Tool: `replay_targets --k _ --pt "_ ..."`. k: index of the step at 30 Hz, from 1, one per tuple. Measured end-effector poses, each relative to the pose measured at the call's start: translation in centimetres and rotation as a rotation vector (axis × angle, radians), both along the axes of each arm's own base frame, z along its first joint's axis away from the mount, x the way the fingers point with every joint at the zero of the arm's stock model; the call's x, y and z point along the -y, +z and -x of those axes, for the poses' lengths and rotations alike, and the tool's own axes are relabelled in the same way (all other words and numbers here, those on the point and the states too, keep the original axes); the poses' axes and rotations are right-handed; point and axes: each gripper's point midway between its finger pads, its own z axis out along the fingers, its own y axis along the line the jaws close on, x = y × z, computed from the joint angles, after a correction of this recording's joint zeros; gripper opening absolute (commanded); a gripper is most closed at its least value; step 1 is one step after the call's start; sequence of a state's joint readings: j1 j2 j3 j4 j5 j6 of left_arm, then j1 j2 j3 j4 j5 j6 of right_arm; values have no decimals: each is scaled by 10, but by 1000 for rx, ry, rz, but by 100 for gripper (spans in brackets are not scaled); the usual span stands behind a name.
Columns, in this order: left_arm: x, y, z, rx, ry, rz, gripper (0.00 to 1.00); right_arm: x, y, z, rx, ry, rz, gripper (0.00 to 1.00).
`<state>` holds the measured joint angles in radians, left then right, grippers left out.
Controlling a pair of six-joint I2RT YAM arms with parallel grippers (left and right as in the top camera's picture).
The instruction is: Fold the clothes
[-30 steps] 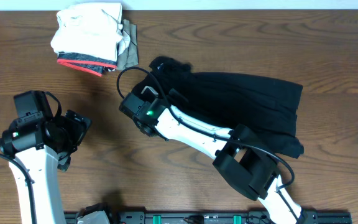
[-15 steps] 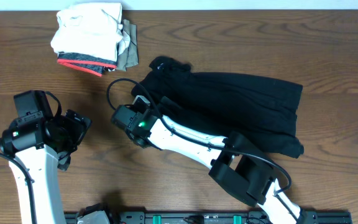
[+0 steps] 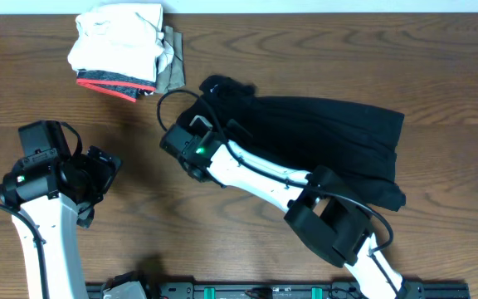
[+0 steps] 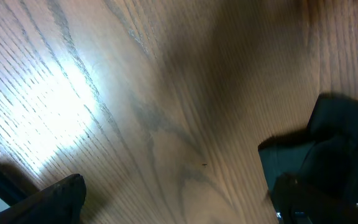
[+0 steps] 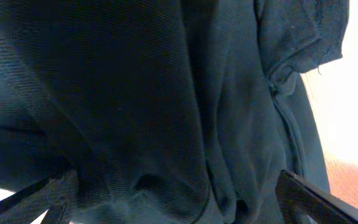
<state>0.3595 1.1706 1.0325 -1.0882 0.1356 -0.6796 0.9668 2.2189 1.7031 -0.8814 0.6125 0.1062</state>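
The black shirt (image 3: pixel 322 141) lay on the table (image 3: pixel 438 66) with its long axis running left to right, roughly parallel to the far edge and sloping slightly toward the near right. Its narrow, bunched end pointed left, near the middle of the far edge. Its broad end spread out toward the right edge, where the hem dropped into a loose corner. The fabric was crumpled rather than flat, gathered in long soft folds along its length. In the right wrist view the shirt (image 5: pixel 135 93) filled almost the whole frame, a dark fine-knit cloth with a stitched seam and deep creases.

The right gripper (image 3: pixel 197 133) sat at the shirt's left end, its arm crossing the near side of the cloth. Its fingers (image 5: pixel 58 190) stood spread wide over the fabric, clenching nothing. The left gripper (image 3: pixel 98 170) hung over bare wood near the left edge, well apart from the shirt. It too was released, its fingers (image 4: pixel 61 193) parted and empty.

A stack of folded garments (image 3: pixel 123 50), white and cream above a red-trimmed grey one, sat at the far left corner.
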Motion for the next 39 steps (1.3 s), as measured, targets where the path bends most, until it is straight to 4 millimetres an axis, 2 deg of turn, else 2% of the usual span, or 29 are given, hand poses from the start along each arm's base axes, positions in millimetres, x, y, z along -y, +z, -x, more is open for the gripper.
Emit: replay_targets --k 4,10,17,26,34,39 --pt "0 0 0 0 0 0 98 1 0 -1 -2 -3 -3 98" --pt "0 0 0 0 0 0 98 -2 2 -5 26 -14 -21 91" --pt "0 0 0 0 0 0 98 0 4 -11 43 -35 -33 71" --pt "0 0 0 1 0 0 98 6 -1 -7 -2 -41 -24 74" --pt "-1 0 -2 7 0 -3 98 -16 -2 13 -15 56 -7 77" --pt "-1 1 -2 7 -3 -4 98 -19 -3 16 -32 71 -15 77"
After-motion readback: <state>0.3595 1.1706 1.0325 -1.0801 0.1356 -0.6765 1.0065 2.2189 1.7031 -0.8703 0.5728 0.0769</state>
